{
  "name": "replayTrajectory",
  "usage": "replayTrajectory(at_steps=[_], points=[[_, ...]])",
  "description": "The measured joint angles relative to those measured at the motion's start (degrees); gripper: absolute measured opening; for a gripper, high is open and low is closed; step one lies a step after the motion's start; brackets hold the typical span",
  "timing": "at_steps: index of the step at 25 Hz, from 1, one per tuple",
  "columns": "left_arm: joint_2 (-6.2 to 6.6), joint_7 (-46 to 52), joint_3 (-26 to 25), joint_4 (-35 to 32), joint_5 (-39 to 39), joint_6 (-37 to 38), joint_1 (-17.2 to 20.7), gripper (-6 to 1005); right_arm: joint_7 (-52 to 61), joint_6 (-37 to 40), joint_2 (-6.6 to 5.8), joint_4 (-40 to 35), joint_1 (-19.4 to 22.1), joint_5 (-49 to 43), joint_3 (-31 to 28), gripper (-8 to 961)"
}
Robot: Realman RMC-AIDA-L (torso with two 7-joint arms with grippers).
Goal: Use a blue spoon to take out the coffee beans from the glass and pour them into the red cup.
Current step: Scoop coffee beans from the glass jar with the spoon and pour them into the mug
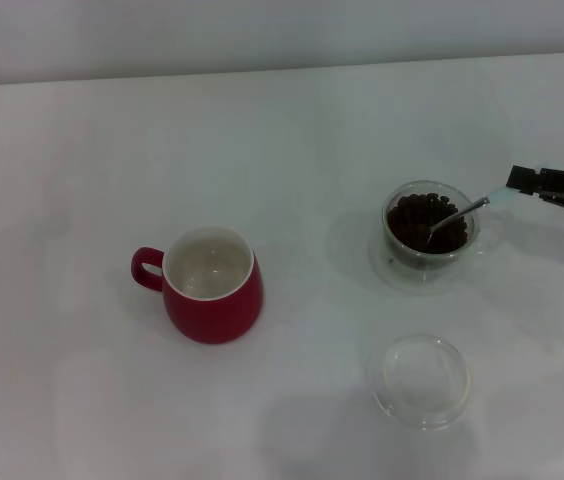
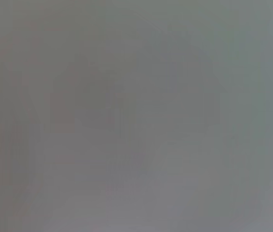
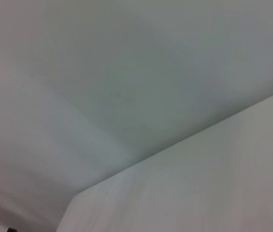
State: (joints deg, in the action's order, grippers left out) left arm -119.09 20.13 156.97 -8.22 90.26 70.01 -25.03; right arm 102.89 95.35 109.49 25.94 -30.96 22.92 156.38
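The glass (image 1: 428, 222) stands at the right of the white table, holding a heap of dark coffee beans (image 1: 420, 220). The blue spoon (image 1: 459, 213) has its metal bowl down in the beans and its pale blue handle end reaching right. My right gripper (image 1: 524, 183) comes in from the right edge and is shut on that handle end. The red cup (image 1: 213, 286) stands to the left, handle pointing left, white inside bare. My left gripper is out of view. Both wrist views show only blank pale surfaces.
A shallow flat clear dish (image 1: 420, 380) lies on the table nearer to me than the glass. The white table (image 1: 82, 400) ends at a pale wall at the back.
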Motion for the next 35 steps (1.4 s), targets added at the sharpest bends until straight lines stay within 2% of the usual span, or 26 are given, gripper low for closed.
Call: replayTrajectory(at_steps=[10,35], points=[[0.00,0.1,-0.1,0.4,0.0,-0.2,-0.3,776,4.4,-2.1,0.62,-0.2,0.8,1.2,-0.1,148],[0.00,0.1,0.0,1.2,-0.2,0.0,0.5,777,10.0,-1.9,0.74,-0.5,3.4,4.4,-0.1,147]])
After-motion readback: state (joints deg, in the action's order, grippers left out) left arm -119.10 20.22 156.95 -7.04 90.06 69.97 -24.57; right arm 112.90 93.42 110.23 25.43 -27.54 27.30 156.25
